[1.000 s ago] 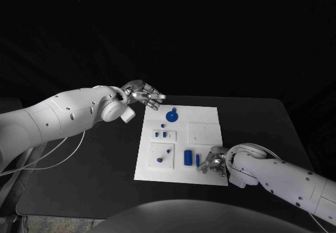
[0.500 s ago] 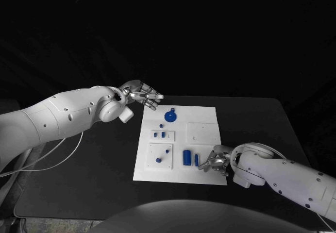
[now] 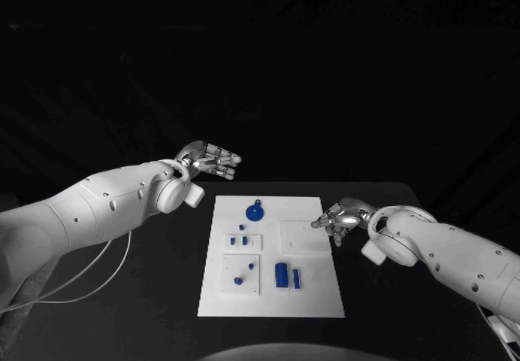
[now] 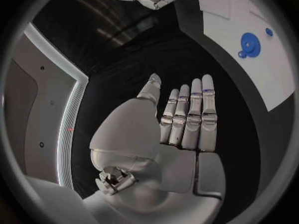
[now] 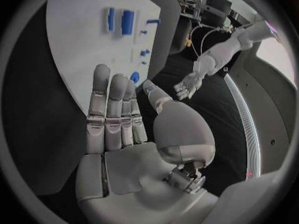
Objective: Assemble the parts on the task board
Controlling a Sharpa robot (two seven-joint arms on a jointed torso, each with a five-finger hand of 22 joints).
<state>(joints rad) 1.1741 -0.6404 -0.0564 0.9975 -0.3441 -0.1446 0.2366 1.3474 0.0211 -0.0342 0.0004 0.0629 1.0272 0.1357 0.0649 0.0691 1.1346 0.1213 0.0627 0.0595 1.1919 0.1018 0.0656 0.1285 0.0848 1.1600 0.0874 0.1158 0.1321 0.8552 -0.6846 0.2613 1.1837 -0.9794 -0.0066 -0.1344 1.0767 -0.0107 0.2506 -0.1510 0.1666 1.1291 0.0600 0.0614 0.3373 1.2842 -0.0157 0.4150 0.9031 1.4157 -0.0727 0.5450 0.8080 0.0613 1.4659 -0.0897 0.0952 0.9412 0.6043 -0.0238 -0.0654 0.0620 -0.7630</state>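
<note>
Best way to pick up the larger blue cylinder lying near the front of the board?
Pinch the larger blue cylinder across its long sides at mid-length, from straight above. It lies flat on the task board, with a thinner blue piece close alongside, so keep fingers narrow.

The task board [image 3: 271,293] lies mid-table [image 3: 162,301], parts [image 3: 287,275] on it.

The head view looks down from above onto the flat white rectangular task board [image 3: 271,256] at the frame's lower centre, fairly far off. The left wrist view sits close behind the silver many-fingered left hand [image 4: 181,124], facing along its palm, with the board [image 4: 261,59] at upper right. The right wrist view sits close behind the silver many-fingered right hand [image 5: 118,119], board [image 5: 81,35] at upper left. All three share the board.
</note>
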